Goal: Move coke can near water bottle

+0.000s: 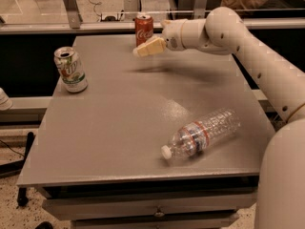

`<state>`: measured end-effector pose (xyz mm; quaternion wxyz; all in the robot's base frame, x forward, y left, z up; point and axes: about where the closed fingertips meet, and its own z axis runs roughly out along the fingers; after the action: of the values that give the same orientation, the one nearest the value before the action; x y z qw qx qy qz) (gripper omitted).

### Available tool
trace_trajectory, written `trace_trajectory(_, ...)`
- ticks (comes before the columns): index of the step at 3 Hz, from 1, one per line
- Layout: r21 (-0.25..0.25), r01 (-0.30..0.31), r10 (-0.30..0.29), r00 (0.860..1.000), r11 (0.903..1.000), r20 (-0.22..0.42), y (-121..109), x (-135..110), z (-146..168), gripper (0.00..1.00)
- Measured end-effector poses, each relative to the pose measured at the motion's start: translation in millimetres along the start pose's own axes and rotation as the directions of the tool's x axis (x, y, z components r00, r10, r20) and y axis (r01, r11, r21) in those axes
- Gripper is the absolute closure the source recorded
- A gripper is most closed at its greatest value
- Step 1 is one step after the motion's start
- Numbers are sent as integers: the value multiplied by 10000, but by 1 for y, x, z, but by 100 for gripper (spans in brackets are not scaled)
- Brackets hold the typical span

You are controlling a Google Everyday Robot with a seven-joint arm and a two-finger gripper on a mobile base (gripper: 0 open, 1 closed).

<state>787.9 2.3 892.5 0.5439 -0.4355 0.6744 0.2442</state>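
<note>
The coke can (144,28) stands upright at the far edge of the grey table (114,123), red with white script and a silver top. The water bottle (202,133) lies on its side near the front right of the table, white cap pointing to the front left. My gripper (147,47) hovers above the table just in front of the coke can's lower part, on its right side, at the end of the white arm that reaches in from the right. It holds nothing that I can see.
A white and green can (70,69) stands upright near the table's left edge. A metal rail and glass panel (95,25) run behind the far edge. My arm (257,66) spans the table's right side.
</note>
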Motion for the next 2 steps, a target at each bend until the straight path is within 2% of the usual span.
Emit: trace_trajectory(2, 374, -63, 49, 9992, 9993, 386, -20, 3, 43, 0)
